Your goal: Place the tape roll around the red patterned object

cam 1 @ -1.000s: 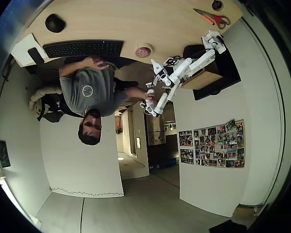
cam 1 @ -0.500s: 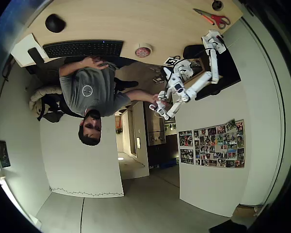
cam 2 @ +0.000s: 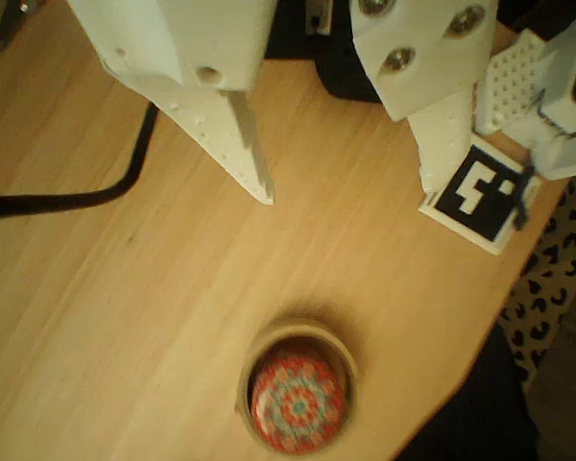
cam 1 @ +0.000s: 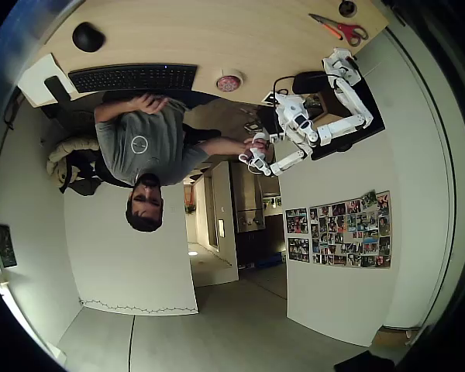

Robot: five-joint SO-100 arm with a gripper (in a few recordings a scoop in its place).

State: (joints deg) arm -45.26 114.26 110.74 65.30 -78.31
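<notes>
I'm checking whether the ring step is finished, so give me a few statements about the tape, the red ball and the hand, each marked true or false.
1. The tape roll encircles the red patterned object. True.
2. The hand is shut on the tape roll. False: in the wrist view it is open and empty, above and clear of the roll.
3. The tape roll sits near the table's edge. True.
4. The scissors lie inside the tape roll. False: in the overhead view they lie far off, near the table's corner.
5. A black cable crosses the table. True.
</notes>
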